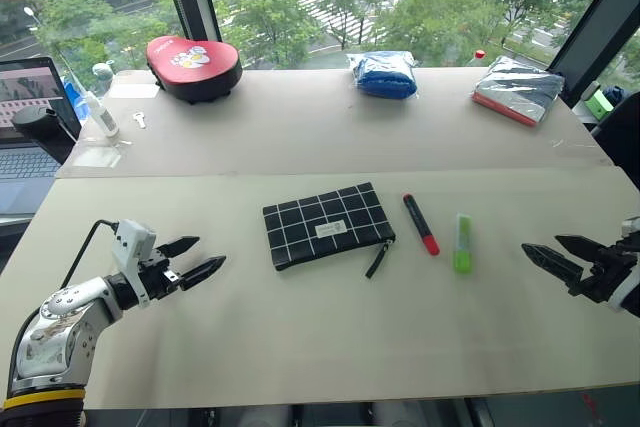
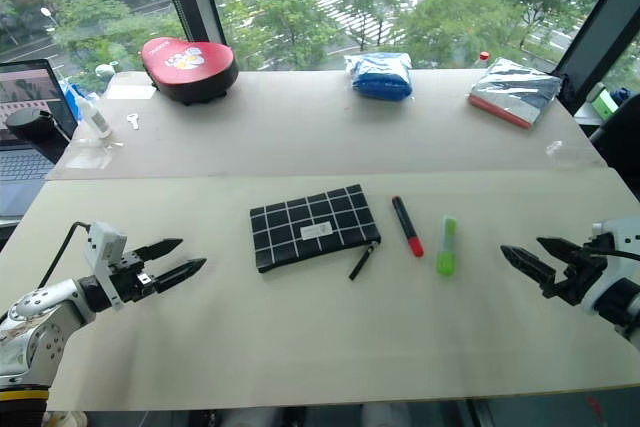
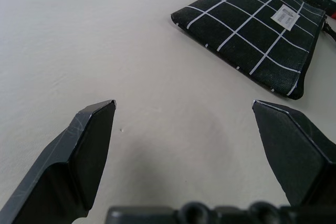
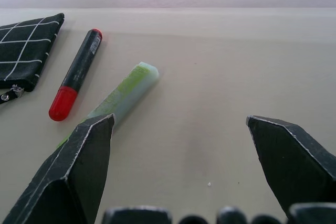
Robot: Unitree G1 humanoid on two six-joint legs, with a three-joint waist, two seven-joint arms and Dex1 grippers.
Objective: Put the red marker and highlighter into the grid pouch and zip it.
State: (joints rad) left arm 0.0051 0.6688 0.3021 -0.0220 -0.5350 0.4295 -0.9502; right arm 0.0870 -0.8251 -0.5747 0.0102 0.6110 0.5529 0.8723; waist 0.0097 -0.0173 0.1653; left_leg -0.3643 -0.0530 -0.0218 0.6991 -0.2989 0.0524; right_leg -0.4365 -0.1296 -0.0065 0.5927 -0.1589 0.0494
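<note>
The grid pouch (image 1: 327,224) lies flat in the middle of the table, black with white lines, its zipper strap (image 1: 379,258) trailing off its right end. Just right of it lies the red marker (image 1: 421,223), dark-bodied with a red end toward me. The lime-green highlighter (image 1: 462,242) rests a little further right. My left gripper (image 1: 196,257) hovers open over bare table to the left of the pouch. Well right of the highlighter, my right gripper (image 1: 550,254) is open with nothing between its fingers. The right wrist view shows the marker (image 4: 76,75) and the highlighter (image 4: 123,97) ahead.
On the far half of the table sit a red rounded cartoon-print case (image 1: 193,66), a blue bag (image 1: 385,74) and a silver packet (image 1: 518,89). A laptop (image 1: 28,117) and a small bottle (image 1: 101,112) stand at the far left. The table's front edge (image 1: 330,395) runs well in front of both grippers.
</note>
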